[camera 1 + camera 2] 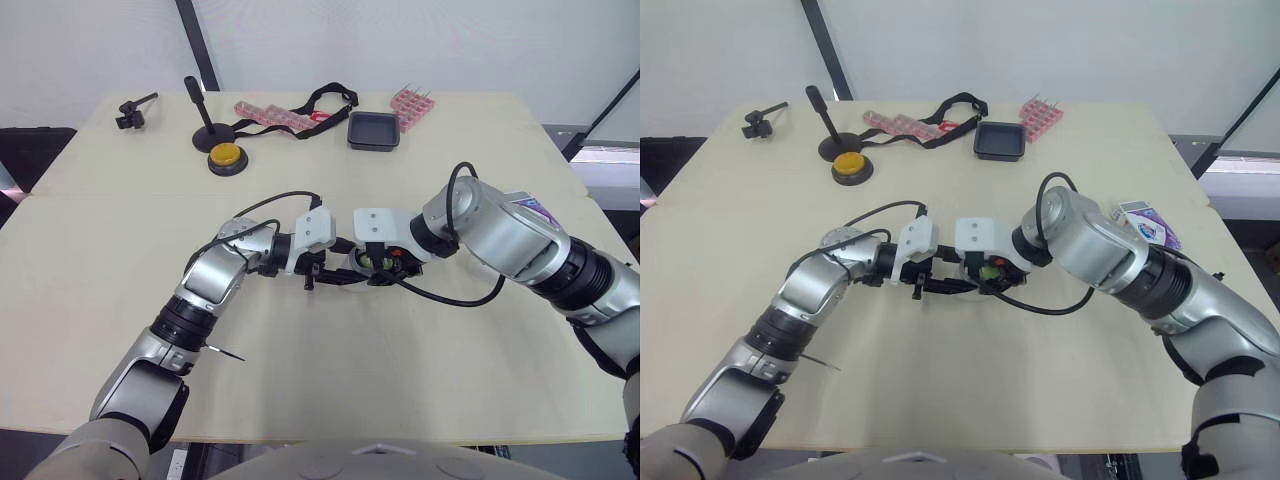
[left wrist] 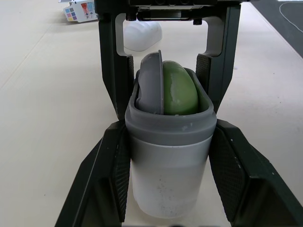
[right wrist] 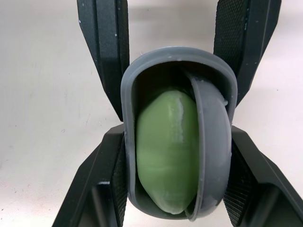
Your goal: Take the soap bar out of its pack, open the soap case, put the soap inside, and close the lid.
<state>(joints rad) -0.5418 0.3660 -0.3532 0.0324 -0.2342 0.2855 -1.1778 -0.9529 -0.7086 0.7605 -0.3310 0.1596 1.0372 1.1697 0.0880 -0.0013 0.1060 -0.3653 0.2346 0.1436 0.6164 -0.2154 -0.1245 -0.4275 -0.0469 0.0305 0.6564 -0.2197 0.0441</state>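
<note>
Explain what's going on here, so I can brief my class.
Both the left gripper and the right gripper have their fingers shut on the soap case at the middle of the table. The green soap already sits inside the open case. A white piece, apparently the lid, lies apart on the table, so closing remains. The soap pack lies near the table's right edge.

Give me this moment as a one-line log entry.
stage: soap inside soap case, lid off, on table | left gripper: shut on soap case | right gripper: shut on soap case rim | pack: on table, robot's right
</note>
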